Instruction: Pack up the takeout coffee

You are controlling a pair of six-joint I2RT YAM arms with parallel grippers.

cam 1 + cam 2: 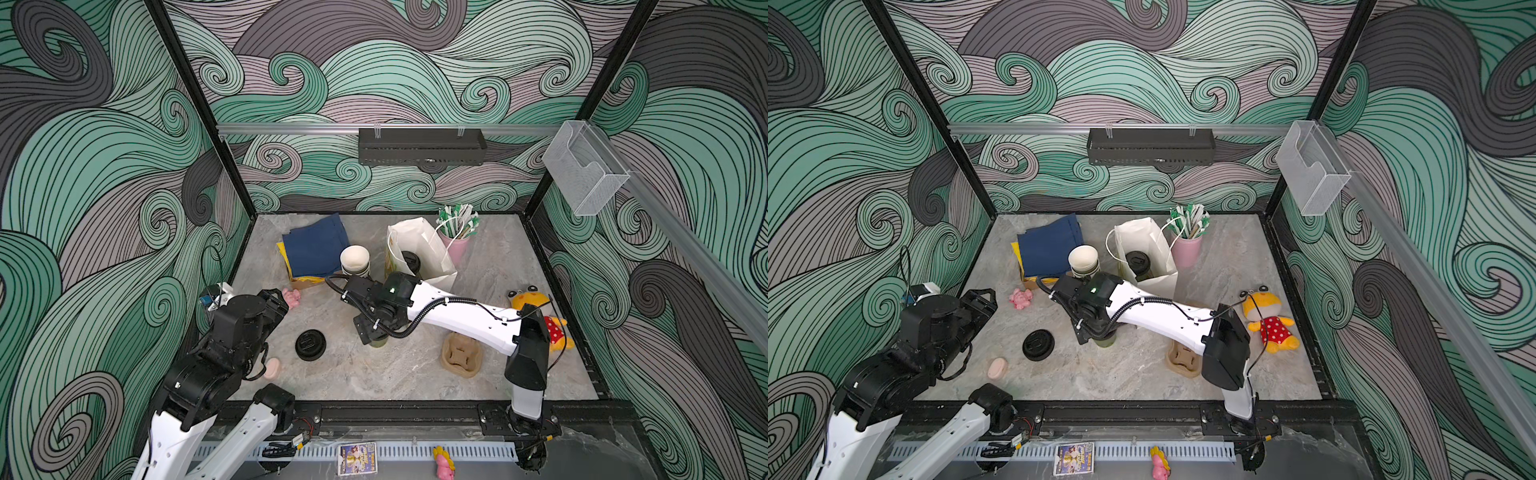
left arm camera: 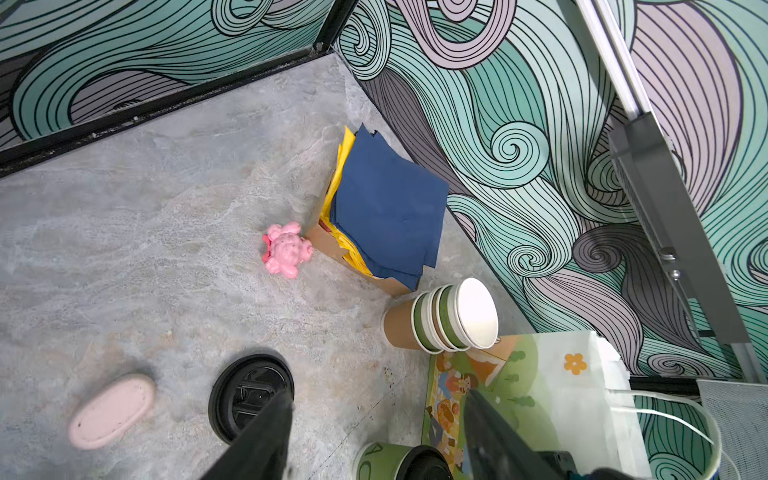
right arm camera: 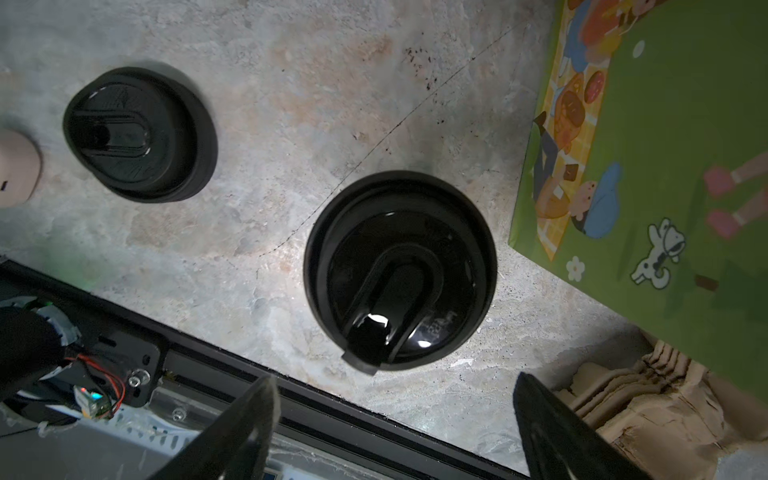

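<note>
A white paper bag [image 1: 436, 266] stands upright and open on the table [image 1: 374, 382]. One takeout coffee cup [image 1: 411, 259], black-lidded, is already inside the bag and shows through the open mouth in both top views. The second coffee cup [image 1: 1105, 340] stands upright on the table just in front of the bag, on the side toward the robot's bases, with a black sip lid [image 3: 399, 270] on it.

The right gripper [image 3: 395, 380] hangs directly over this cup. Its two fingers are wide apart, and in the right wrist view they touch neither the lid nor the cup's side. Nothing is between them.

The left gripper [image 2: 378, 397] is well to the left of the bag, near a small pink toy [image 1: 291, 297]. Its fingers are also apart and hold nothing.

A loose black lid [image 1: 310, 345] lies on the table, left of the second cup and farther from the bag. A stack of empty cups [image 1: 354, 259] stands just beside the bag on its left, and a pink cup of straws [image 1: 457, 245] just beside it on its right. A brown pulp carrier [image 1: 461, 353] lies in front of the bag, to the right.
</note>
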